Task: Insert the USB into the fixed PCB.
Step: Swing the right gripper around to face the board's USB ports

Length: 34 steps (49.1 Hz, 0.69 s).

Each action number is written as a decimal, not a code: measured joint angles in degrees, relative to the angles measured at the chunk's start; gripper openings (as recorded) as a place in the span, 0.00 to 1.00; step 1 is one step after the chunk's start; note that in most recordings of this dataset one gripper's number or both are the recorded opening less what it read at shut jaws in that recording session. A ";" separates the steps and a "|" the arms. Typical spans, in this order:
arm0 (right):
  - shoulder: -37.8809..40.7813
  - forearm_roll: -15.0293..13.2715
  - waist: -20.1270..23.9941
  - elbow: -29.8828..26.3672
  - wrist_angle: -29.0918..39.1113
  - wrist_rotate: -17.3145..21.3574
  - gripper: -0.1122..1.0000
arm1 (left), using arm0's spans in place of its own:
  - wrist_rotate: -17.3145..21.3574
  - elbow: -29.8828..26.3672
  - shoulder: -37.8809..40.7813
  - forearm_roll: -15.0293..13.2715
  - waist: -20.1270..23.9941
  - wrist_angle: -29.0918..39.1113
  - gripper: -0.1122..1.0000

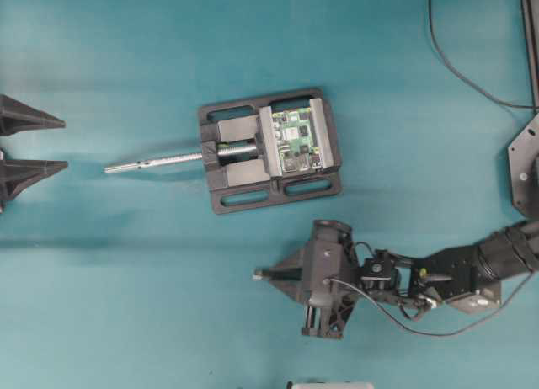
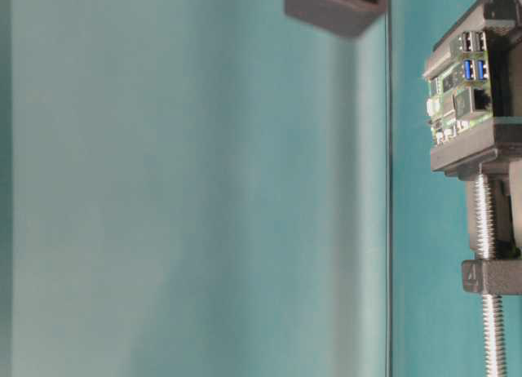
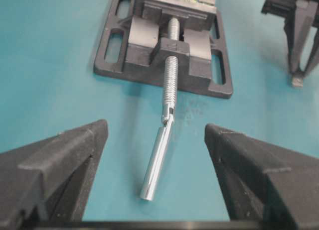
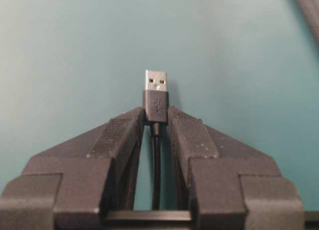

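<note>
Gripping the USB (image 4: 156, 95), the right tool (image 4: 156, 115) hovers.

my right pincer (image 4: 156, 121) is matte black, and the usb (image 4: 156, 93) in it is black with a bright silver tip. the fixed pcb (image 1: 296, 138) is green, dotted with silver ports and black chips, two ports blue inside. the vise (image 1: 269, 150) is black, its screw rod (image 1: 156, 162) shiny silver, on a teal table (image 1: 126, 279)

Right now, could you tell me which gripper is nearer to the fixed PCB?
The right gripper, shut on the USB, sits just below the fixed PCB in the overhead view. The left gripper waits open at the far left edge.
</note>
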 measured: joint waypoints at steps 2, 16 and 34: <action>0.00 4.75 0.97 -0.35 -2.46 -2.46 0.29 | -0.09 0.00 -0.09 0.00 0.09 0.00 0.96; 0.70 27.77 4.57 -4.48 -14.85 -13.80 0.29 | -0.09 0.00 0.00 0.00 0.09 0.00 0.96; 5.80 43.51 7.73 -11.78 -29.62 -15.12 0.29 | 0.00 0.00 -0.09 0.00 0.09 0.00 0.96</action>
